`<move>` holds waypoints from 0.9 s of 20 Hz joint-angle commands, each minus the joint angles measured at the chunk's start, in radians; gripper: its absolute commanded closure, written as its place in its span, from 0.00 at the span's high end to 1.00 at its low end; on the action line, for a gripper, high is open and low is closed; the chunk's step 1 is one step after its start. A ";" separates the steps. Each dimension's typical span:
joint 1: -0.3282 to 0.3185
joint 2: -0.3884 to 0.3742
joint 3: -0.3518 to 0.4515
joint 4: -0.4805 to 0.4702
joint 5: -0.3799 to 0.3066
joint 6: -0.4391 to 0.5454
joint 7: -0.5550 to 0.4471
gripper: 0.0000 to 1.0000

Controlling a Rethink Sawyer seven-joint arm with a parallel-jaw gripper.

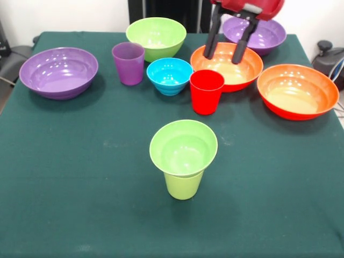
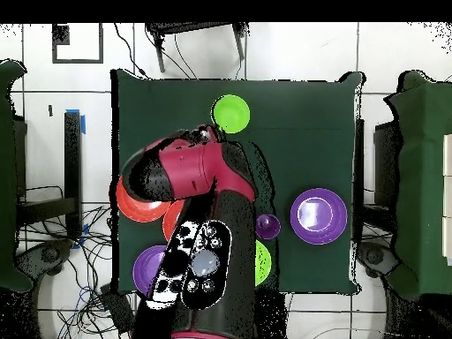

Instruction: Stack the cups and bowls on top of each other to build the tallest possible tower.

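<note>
Green cloth covers the counter, and in the front view the things run left to right across it. Furthest left of the jaws sits a wide purple bowl, upright and alone. Next comes the translucent purple cup, standing just beside the medium lime-green bowl, which lies behind it. The small blue bowl follows, near the red cup; the two stand close together, though whether they touch I cannot tell. In front of the jaws, nearer the camera, the small lime-green bowl rests on top of the lime-green cup, tilted a little toward the viewer, a two-piece tower apart from everything else.

The gripper hangs high over the cloth in front of the first orange bowl, its two dark fingers spread apart with nothing between them, so the jaws are released. Farther behind the jaws is the second purple bowl, partly hidden by the red gripper body. To the right of the jaws the second orange bowl sits near the first.

From overhead the red and black arm covers most of the bowls; the small lime-green bowl shows clear beyond it, and one purple bowl lies off to the side.
</note>
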 commanded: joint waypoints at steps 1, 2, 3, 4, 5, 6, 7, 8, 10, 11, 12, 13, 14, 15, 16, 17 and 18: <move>-0.029 0.033 -0.001 0.301 -0.021 -0.186 0.264 1.00; -0.029 0.038 -0.011 0.321 -0.022 -0.214 0.273 1.00; -0.027 0.045 -0.024 0.337 -0.023 -0.243 0.281 1.00; -0.028 0.053 -0.035 0.357 -0.024 -0.276 0.290 1.00; -0.028 0.065 -0.043 0.372 -0.023 -0.309 0.299 1.00; -0.030 0.080 -0.048 0.383 -0.020 -0.339 0.310 1.00; -0.029 0.097 -0.055 0.393 -0.017 -0.372 0.322 1.00; -0.028 0.116 -0.062 0.402 -0.014 -0.404 0.334 1.00; -0.023 0.156 -0.077 0.412 -0.006 -0.465 0.358 1.00; -0.019 0.176 -0.082 0.415 0.002 -0.492 0.372 1.00; -0.013 0.191 -0.085 0.413 0.012 -0.509 0.386 1.00; -0.002 0.204 -0.091 0.412 0.022 -0.523 0.400 1.00; 0.011 0.214 -0.098 0.414 0.033 -0.535 0.415 1.00; 0.022 0.219 -0.100 0.411 0.044 -0.533 0.425 1.00; 0.033 0.224 -0.101 0.419 0.050 -0.538 0.438 1.00; 0.042 0.222 -0.099 0.417 0.057 -0.528 0.446 1.00; 0.053 0.217 -0.097 0.422 0.063 -0.518 0.456 1.00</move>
